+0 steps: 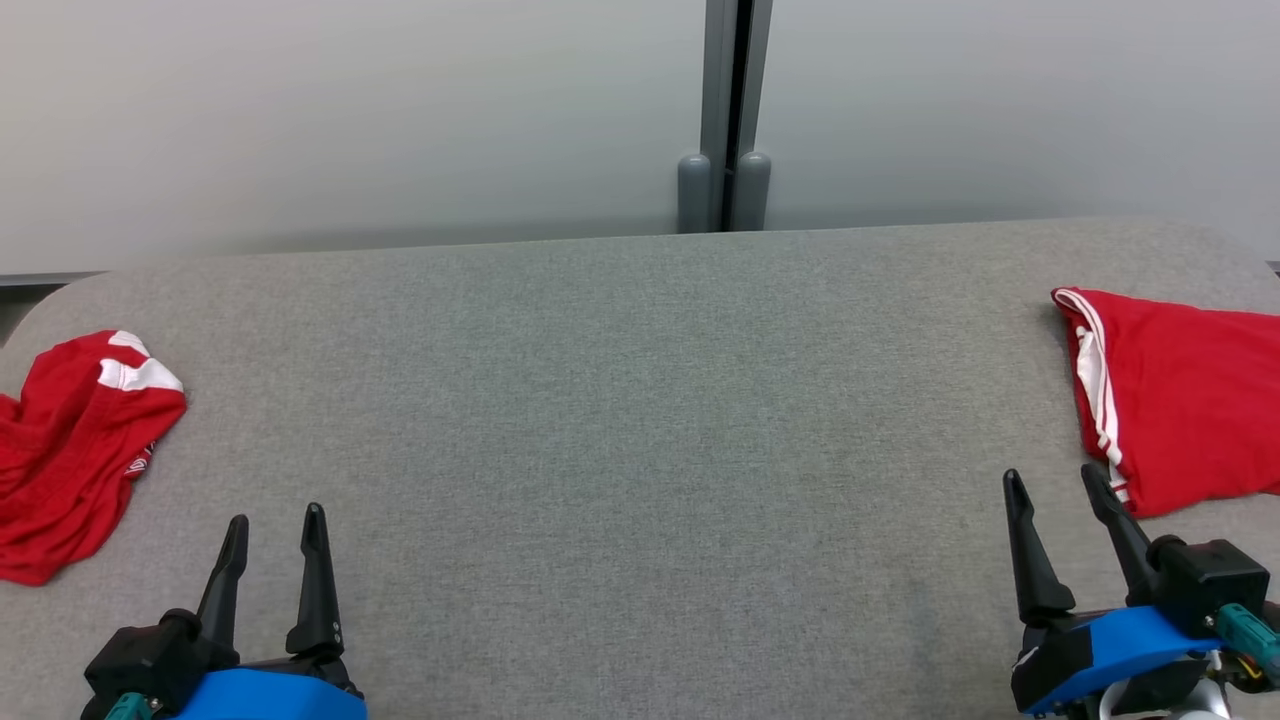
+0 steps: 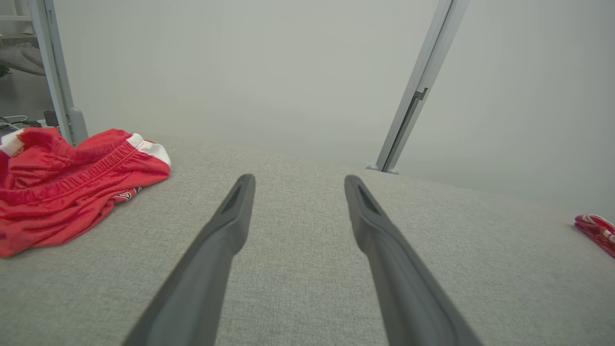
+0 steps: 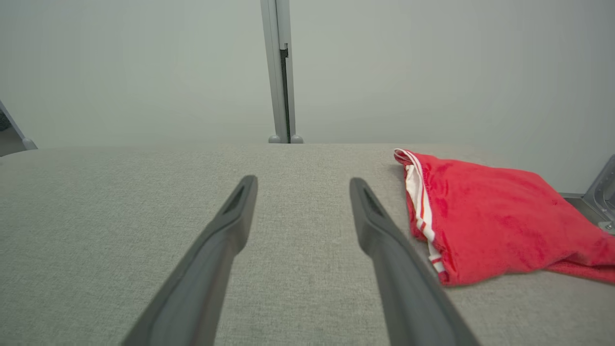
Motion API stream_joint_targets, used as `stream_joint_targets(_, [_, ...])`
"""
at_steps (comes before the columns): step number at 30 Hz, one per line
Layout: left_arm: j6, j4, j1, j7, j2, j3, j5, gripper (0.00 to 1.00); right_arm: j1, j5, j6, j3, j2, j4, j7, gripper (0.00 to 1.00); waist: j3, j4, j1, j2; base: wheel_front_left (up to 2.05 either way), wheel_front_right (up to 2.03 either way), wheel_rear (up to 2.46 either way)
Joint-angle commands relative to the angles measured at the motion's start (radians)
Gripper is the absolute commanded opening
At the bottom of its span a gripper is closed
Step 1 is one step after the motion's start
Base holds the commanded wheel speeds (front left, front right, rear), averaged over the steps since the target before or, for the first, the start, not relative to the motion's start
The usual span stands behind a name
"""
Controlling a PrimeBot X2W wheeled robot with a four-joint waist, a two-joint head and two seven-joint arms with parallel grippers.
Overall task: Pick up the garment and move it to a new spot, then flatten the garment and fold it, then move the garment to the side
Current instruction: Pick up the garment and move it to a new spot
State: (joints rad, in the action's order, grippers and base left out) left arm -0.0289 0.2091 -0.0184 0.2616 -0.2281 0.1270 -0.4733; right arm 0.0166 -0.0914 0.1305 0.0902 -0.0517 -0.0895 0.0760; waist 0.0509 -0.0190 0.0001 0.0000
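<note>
Left gripper lower left, right gripper lower right: both spread wide, grasping nothing, over grey fabric table. Crumpled red shorts at left edge of frame, near left gripper but apart. Folded red garment at right edge. Risk: shorts run past frame edge, perhaps near table edge; shallow pinch on bunched cloth may catch one layer, then slip or drag off.

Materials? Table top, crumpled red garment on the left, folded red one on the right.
Table top: grey woven fabric cover, matte; fine heathered weave shows.
Left garment: thin red cloth, probably synthetic, slight sheen, gathered elastic waistband.
Right garment: similar red cloth, white stripe trim; fibre unclear.
</note>
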Motion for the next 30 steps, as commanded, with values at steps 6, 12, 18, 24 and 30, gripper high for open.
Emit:
stream_joint_targets(6, [-0.010,0.017,0.007,0.004,-0.006,-0.007,0.008,1.00,-0.014,-0.010,0.000,-0.010,0.002,-0.010,-0.001,1.00,0.010,0.037,-0.0001,0.0000,0.00,0.00,0.00])
stream_joint_targets(12, [-0.005,0.027,0.019,0.003,-0.014,-0.009,0.012,1.00,-0.014,-0.017,0.001,-0.014,0.002,-0.014,0.000,1.00,0.018,0.122,-0.0001,0.0000,0.00,0.00,0.00])
stream_joint_targets(18, [0.002,0.025,-0.007,0.004,-0.006,-0.020,0.002,1.00,-0.005,-0.015,0.001,-0.031,0.002,-0.024,-0.002,1.00,0.008,0.214,-0.0001,0.0000,0.00,0.00,0.00])
stream_joint_targets(24, [0.002,0.021,-0.021,0.004,-0.014,-0.023,0.006,1.00,-0.015,-0.019,0.001,-0.032,0.001,-0.015,-0.007,1.00,-0.004,0.306,-0.0001,0.0000,0.00,0.00,0.00])
stream_joint_targets(30, [0.009,0.012,-0.037,0.003,-0.018,-0.027,0.002,1.00,-0.030,-0.021,0.001,-0.036,0.001,-0.017,-0.011,1.00,-0.014,0.384,-0.0001,0.0000,0.00,0.00,0.00])
